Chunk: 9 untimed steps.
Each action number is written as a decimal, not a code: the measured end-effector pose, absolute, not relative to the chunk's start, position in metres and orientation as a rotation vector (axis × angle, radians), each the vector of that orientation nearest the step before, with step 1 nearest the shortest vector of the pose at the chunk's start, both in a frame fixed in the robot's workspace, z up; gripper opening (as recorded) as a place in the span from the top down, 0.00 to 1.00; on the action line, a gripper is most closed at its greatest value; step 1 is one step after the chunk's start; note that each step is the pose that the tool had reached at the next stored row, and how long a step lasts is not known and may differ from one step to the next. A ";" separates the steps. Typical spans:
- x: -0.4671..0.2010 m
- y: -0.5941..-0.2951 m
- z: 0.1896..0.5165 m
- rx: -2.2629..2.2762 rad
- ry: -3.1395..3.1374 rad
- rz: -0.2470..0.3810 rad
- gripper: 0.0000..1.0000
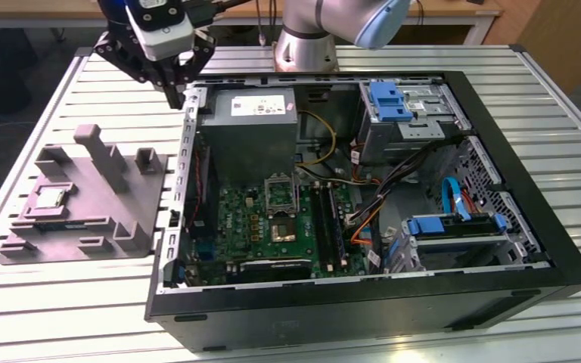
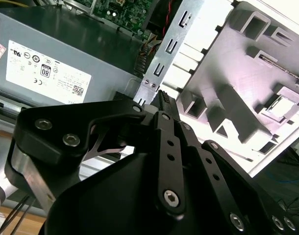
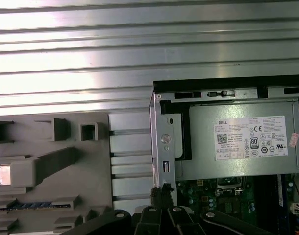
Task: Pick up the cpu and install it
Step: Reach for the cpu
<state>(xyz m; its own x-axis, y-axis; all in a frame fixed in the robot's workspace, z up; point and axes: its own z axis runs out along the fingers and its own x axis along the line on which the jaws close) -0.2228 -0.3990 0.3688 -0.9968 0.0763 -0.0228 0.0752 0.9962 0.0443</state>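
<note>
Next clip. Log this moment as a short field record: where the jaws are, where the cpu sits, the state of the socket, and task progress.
gripper: jaws shut, holding nothing, above the corner of the computer case beside the power supply
cpu: lying flat in a recess of the grey holder, to the exterior view's left of the case, apart from the gripper
socket: on the green board, no silvery chip seen in it
progress: cpu not yet picked up
</note>
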 end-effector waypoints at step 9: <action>-0.227 -0.399 0.368 0.118 3.114 0.067 0.89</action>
